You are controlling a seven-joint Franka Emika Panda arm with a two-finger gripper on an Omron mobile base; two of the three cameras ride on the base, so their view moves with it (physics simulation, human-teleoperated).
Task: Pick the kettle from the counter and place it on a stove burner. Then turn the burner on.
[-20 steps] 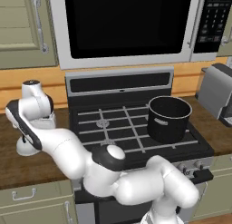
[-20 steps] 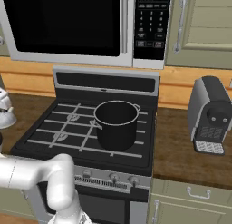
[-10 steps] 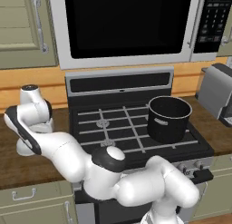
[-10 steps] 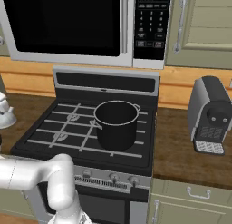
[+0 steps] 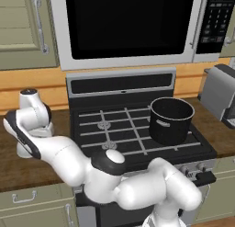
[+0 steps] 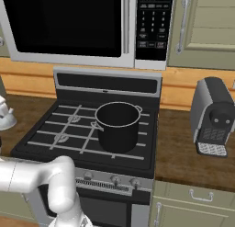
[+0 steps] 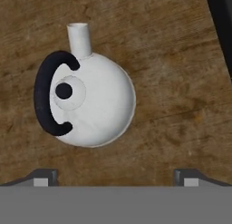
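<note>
The kettle (image 7: 93,100), white and squat with a black arched handle and a short spout, stands upright on the brown wood counter (image 7: 181,105). I look straight down on it in the hand view. My gripper (image 7: 117,177) hovers above it, open, with the kettle's body lying a little ahead of the gap between the fingertips (image 7: 45,176), and nothing is held. In the left base view my arm bends down over the counter (image 5: 18,173) left of the stove. The stove burners (image 5: 104,125) (image 6: 61,138) on the left side are bare under their grates.
A big black pot (image 5: 170,120) (image 6: 118,126) fills the stove's right side. Knobs (image 6: 114,179) line the stove front. A coffee machine (image 6: 213,116) stands on the right counter, and a microwave (image 5: 128,24) hangs above. The black stovetop edge (image 7: 222,28) lies close to the kettle.
My hand has sunk a little lower over the counter at the left. The jaws stay open, and the pot has not moved.
</note>
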